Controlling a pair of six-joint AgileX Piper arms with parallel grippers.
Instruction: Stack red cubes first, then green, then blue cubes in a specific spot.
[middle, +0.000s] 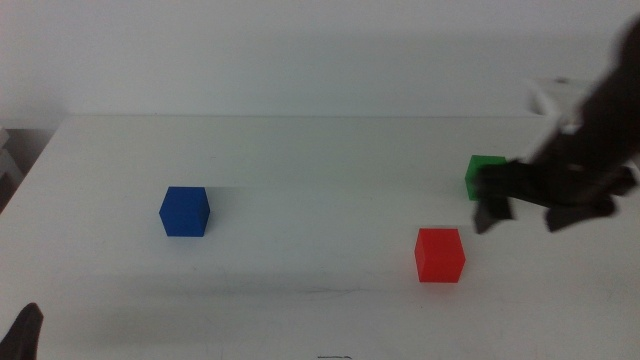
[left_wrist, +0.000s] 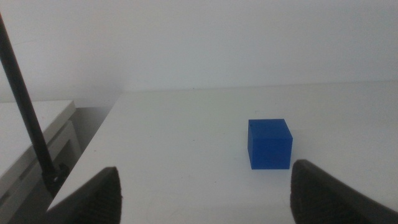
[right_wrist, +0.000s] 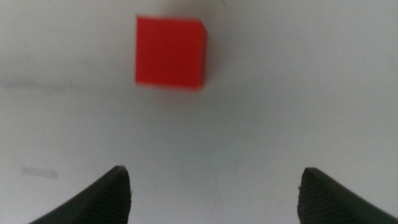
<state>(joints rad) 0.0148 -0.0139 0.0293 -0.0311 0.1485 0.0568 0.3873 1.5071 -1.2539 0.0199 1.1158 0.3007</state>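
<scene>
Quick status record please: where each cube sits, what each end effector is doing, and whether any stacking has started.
red cube: on table, alone, right of centre
green cube: on table behind red, partly hidden by right arm
blue cube: on table, left side, alone
right end effector: open, empty, to the right of red
left end effector: open, empty, waiting near bottom-left edge
stack: none yet

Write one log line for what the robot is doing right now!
right gripper open, to the right of red cube | left gripper open, waiting near blue cube | nothing stacked
</scene>
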